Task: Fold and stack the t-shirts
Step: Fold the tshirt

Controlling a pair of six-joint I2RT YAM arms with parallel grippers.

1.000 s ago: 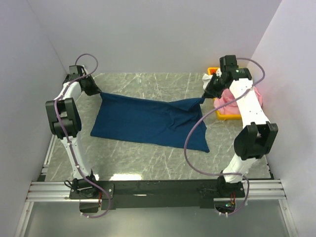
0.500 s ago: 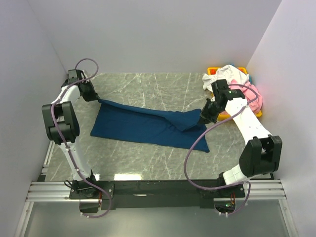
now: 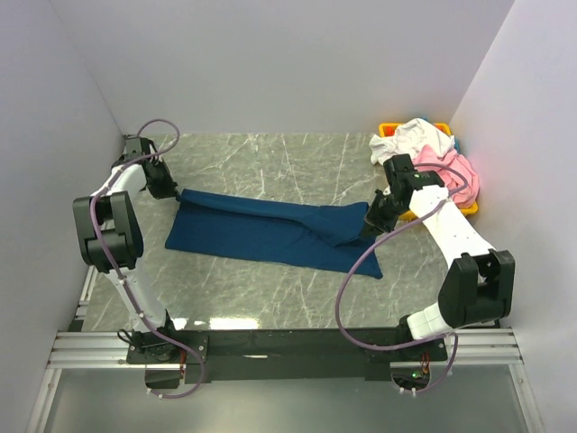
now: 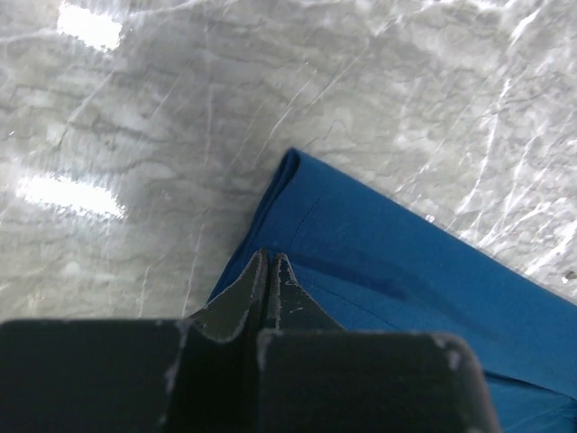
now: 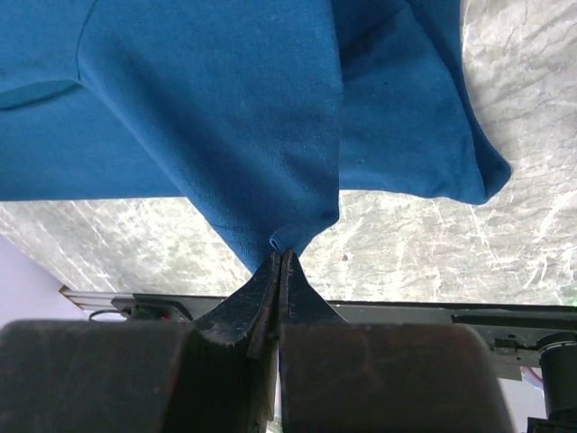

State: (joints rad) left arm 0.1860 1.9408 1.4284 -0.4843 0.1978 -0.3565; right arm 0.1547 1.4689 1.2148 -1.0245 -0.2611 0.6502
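The dark navy t-shirt (image 3: 261, 233) lies across the middle of the marble table, its far edge drawn into a ridge between my two grippers. At the shirt's far left corner my left gripper (image 3: 173, 191) is low and shut on the cloth; the left wrist view shows the closed left gripper (image 4: 270, 257) against the navy t-shirt (image 4: 406, 271). My right gripper (image 3: 371, 222) is shut on the shirt's right end. In the right wrist view the right gripper (image 5: 281, 253) pinches a bunched tip of the navy t-shirt (image 5: 225, 108). The pink t-shirt (image 3: 455, 171) and the white t-shirt (image 3: 410, 137) lie heaped at the far right.
A yellow bin (image 3: 388, 129) holds the pink and white shirts in the far right corner. White walls close in the table (image 3: 270, 153) on the left, back and right. The black rail (image 3: 288, 343) with the arm bases runs along the near edge.
Both grippers have come down and towards the near side with the shirt's far edge. The right arm swung away from the bin, and the raised cloth has settled lower.
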